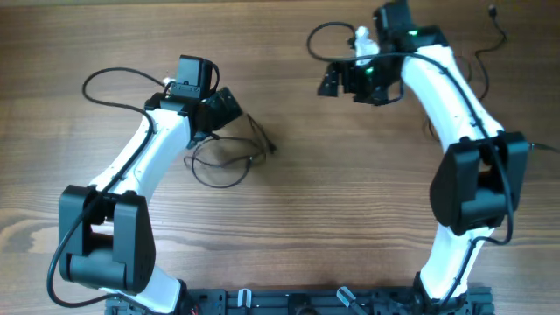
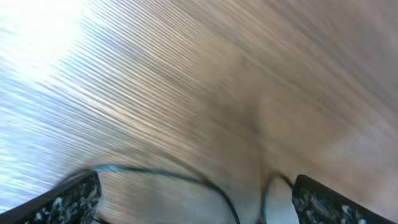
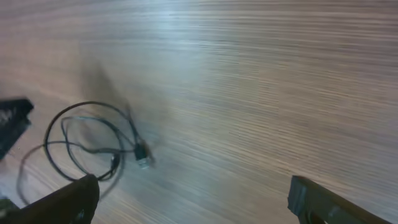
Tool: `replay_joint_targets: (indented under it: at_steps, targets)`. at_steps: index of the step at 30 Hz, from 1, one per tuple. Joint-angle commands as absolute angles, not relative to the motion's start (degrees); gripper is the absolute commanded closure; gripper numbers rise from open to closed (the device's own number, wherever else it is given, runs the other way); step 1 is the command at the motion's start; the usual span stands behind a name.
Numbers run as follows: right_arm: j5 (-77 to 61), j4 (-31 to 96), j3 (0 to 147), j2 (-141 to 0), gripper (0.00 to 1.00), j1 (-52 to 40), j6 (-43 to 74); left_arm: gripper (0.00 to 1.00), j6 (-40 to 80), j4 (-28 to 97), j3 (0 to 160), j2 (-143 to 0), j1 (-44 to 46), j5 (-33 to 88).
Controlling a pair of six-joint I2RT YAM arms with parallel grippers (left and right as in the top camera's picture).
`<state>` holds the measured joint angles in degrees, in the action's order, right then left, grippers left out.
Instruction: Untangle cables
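The cables (image 1: 223, 160) lie as a loose coil of thin black cord on the wooden table, with a plug end (image 1: 271, 149) pointing right. My left gripper (image 1: 229, 107) hovers just above the coil's top edge, open. The blurred left wrist view shows two cord strands (image 2: 186, 177) running between its spread fingers (image 2: 78, 199), none of them clamped. My right gripper (image 1: 332, 80) is open and empty, up and to the right of the coil. Its wrist view shows the coil (image 3: 87, 143) and a plug (image 3: 143, 158) at the left, apart from its fingers (image 3: 323, 202).
Another thin black cord (image 1: 483, 52) trails along the table's far right, behind the right arm. A thick arm wire (image 1: 109, 83) loops out at the upper left. Both arm bases (image 1: 306, 302) sit along the front edge.
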<state>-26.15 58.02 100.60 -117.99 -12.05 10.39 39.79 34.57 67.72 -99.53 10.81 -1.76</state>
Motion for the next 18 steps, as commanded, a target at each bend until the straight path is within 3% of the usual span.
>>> replay_joint_targets:
  at_steps: [1,7,12,18]
  targets:
    - [-25.5,55.9,100.7,-118.7,0.00,-17.1,10.2,0.00,46.1,31.6,67.5,-100.1,10.5,-9.7]
    - [-26.1,55.3,100.7,-118.7,0.00,-26.7,-6.6,0.00,50.1,31.2,67.5,-100.1,3.9,-9.9]
    - [-21.6,53.1,100.7,-119.7,0.00,-33.9,-9.0,0.00,50.4,31.8,67.5,-100.1,-11.6,5.6]
    - [-23.7,54.7,100.7,-123.2,0.00,-41.5,-9.1,0.00,50.3,38.2,67.5,-100.1,-17.8,8.9]
